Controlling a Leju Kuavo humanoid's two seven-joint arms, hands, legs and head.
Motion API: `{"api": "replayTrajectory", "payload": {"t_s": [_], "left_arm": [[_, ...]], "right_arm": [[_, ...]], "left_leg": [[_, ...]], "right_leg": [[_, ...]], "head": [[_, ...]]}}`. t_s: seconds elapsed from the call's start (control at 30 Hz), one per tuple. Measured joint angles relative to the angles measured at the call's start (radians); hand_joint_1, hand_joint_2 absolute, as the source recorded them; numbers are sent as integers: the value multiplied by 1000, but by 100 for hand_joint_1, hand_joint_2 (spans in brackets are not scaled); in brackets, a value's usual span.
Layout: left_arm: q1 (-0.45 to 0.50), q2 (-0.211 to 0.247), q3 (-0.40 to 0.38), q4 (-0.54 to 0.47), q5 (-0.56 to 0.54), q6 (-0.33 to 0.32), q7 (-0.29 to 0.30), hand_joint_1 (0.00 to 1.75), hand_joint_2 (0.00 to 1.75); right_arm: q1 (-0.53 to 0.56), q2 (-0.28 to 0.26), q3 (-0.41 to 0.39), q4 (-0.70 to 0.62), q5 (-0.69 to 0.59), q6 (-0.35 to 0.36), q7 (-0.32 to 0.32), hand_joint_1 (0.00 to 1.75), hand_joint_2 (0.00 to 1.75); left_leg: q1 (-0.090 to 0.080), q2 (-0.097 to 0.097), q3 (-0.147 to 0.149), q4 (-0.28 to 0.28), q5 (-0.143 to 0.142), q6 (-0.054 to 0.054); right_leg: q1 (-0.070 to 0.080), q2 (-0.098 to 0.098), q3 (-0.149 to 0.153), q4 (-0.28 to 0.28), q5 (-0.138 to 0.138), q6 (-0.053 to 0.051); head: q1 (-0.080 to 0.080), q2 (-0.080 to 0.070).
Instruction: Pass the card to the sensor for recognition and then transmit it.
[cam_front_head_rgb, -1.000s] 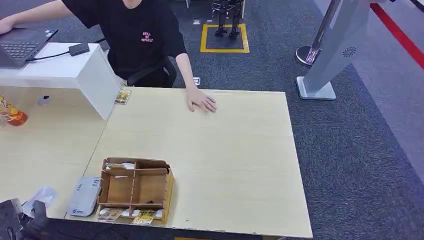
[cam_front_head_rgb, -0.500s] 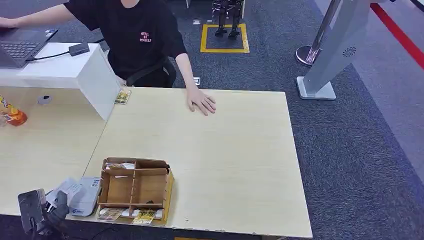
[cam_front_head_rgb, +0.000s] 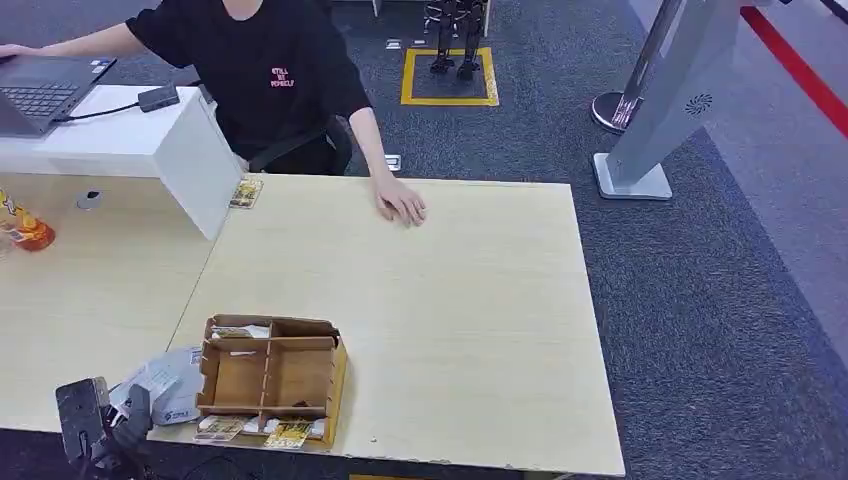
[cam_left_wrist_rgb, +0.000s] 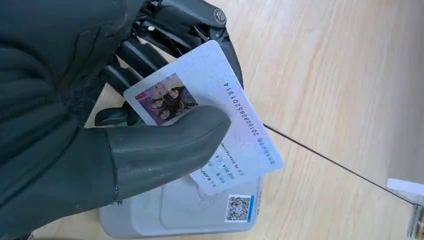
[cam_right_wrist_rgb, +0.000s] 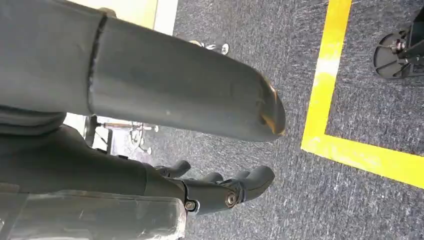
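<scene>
My left hand (cam_front_head_rgb: 100, 425) comes in at the table's near left corner and pinches a white ID card (cam_front_head_rgb: 150, 378). In the left wrist view the thumb (cam_left_wrist_rgb: 165, 145) presses the card (cam_left_wrist_rgb: 215, 110), photo side up, against the dark fingers (cam_left_wrist_rgb: 145, 55). The card hangs just above the flat grey sensor (cam_left_wrist_rgb: 185, 215), which carries a QR sticker, and covers part of it. In the head view the sensor (cam_front_head_rgb: 185, 405) lies left of the wooden box. My right hand (cam_right_wrist_rgb: 210, 145) hangs over the carpet, fingers apart, holding nothing.
A wooden compartment box (cam_front_head_rgb: 270, 378) with small cards stands right of the sensor. A person sits across the table with one hand (cam_front_head_rgb: 400, 205) flat on its far edge. A white raised counter (cam_front_head_rgb: 150, 140) with a laptop (cam_front_head_rgb: 45, 90) stands at the far left.
My left hand has come down slightly and carried the card rightwards over the sensor. The person's hand has shifted slightly on the far edge.
</scene>
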Motion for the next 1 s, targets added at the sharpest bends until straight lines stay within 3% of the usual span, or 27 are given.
{"api": "replayTrajectory", "payload": {"t_s": [0.3, 1.0], "left_arm": [[13, -5, -48, -19, 34, 70, -12, 175, 175], [54, 19, -170, -138, 359, 237, -25, 175, 175]], "right_arm": [[0, 0, 0, 0, -6, -8, 3, 0, 0], [0, 0, -1, 10, -12, -35, -1, 0, 0]], "left_leg": [[0, 0, 0, 0, 0, 0], [0, 0, 0, 0, 0, 0]], "right_leg": [[0, 0, 0, 0, 0, 0], [0, 0, 0, 0, 0, 0]], "head": [[0, 0], [0, 0]]}}
